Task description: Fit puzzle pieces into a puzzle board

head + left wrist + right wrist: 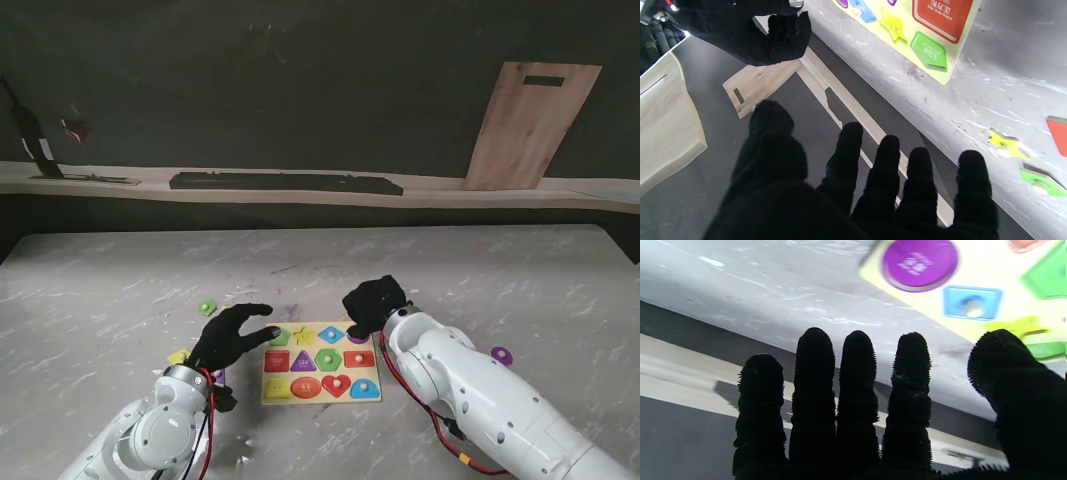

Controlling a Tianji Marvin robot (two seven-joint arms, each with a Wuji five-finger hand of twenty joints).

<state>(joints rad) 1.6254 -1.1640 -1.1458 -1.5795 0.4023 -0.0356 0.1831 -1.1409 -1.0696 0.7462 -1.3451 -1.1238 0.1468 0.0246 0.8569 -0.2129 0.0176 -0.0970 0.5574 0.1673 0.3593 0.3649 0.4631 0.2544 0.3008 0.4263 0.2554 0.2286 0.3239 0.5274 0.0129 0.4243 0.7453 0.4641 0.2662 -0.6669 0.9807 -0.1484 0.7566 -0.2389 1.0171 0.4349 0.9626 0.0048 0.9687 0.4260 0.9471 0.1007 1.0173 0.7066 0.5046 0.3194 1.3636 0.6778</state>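
Both hands empty over a partly filled puzzle board.

Left hand (pixel 232 337) and right hand (pixel 375 303) hover with fingers spread, holding nothing, flanking the yellow puzzle board (pixel 321 373) — likely poised between placements. Purple circle slot (pixel 919 264) sits empty. Loose green piece (pixel 206 308) and purple piece (pixel 501 355) lie on the grey marbled table (pixel 120 290); dark wall, wooden plank (pixel 530 125) behind.

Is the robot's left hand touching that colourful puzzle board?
Apart. The left wrist view shows the left hand spread open in the air, a stretch of bare table separating its fingertips from the puzzle board.
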